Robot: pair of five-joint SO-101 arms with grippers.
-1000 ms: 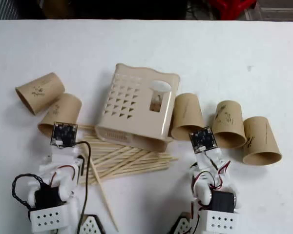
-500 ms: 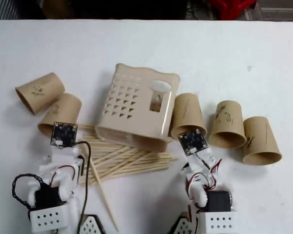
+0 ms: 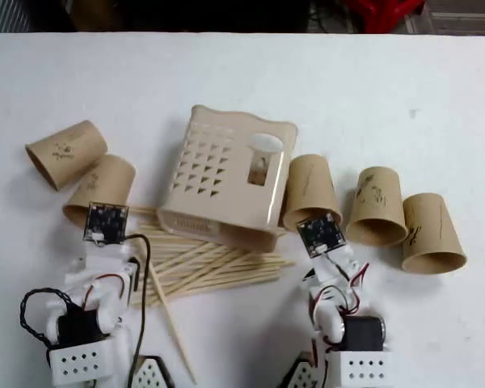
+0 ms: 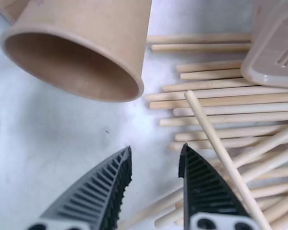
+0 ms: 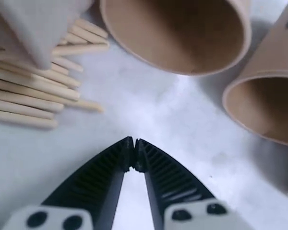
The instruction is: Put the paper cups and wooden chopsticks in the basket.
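The right arm has swung toward 9 o'clock since 1 second ago, so its wrist now sits at 6 o'clock of the nearest cup. The left arm has not moved. The right jaws are closed, tips touching, gripping nothing. They hang over bare bench with that cup's open mouth just ahead.

The left jaws are open and empty, over the bench at the 9 o'clock end of the chopsticks. Another cup lies on its side just ahead of them.

The basket sits mid-bench. 2 cups lie at its 9 o'clock: the one by the left arm and 1 farther out. 3 cups lie at its 3 o'clock, mouths toward 6 o'clock: the nearest touching the basket, then 1 beside it, then the last.

The chopsticks fan out at the basket's 6 o'clock, some ends under its edge. 1 loose stick slants off toward 6 o'clock, between the arms.
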